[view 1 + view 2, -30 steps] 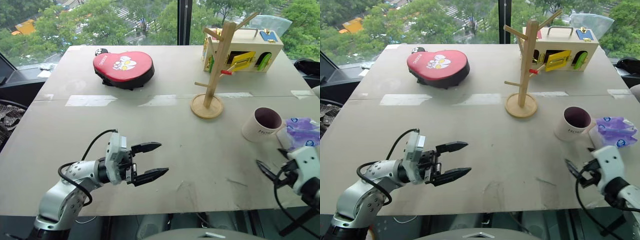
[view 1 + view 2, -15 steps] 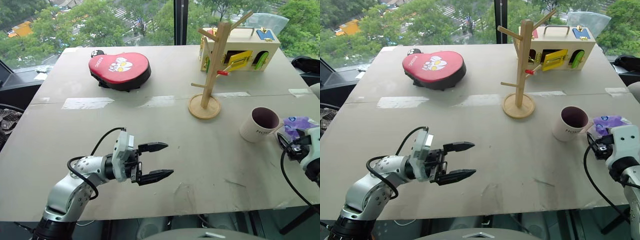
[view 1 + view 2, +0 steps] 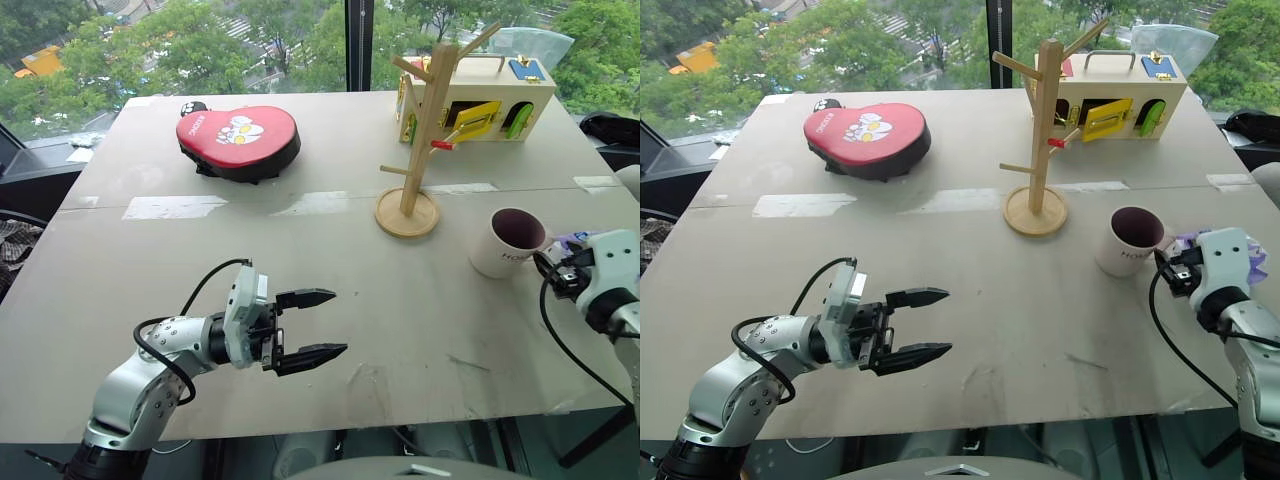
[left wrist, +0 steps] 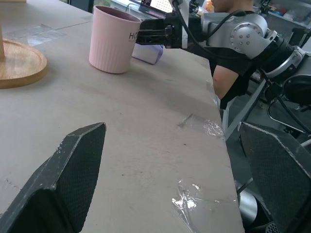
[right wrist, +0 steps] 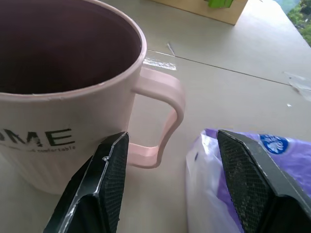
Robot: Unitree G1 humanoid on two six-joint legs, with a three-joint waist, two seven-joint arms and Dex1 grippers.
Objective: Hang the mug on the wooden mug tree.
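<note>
The mug [image 3: 508, 243], pale pink with a dark maroon inside and dark lettering, stands upright on the table at the right. Its handle [image 5: 163, 116] faces my right gripper [image 5: 173, 138], which is open; the fingers straddle the handle with space on both sides. That gripper [image 3: 548, 268] sits level at the mug's right side. The wooden mug tree [image 3: 420, 140] stands on its round base [image 3: 407, 213] behind and left of the mug, its pegs bare. My left gripper [image 3: 336, 322] hovers open over the near table, pointing right, holding nothing.
A purple plastic packet [image 5: 252, 160] lies right beside the mug's handle, touching my right finger's side. A wooden box with colourful latches [image 3: 480, 95] stands behind the tree. A red heart-shaped pad [image 3: 238, 140] lies at the back left. The table's front edge runs near my left arm.
My right gripper has moved forward from the table's near right edge up to the mug's handle, and its fingers have drawn closer together. The left arm has kept still.
</note>
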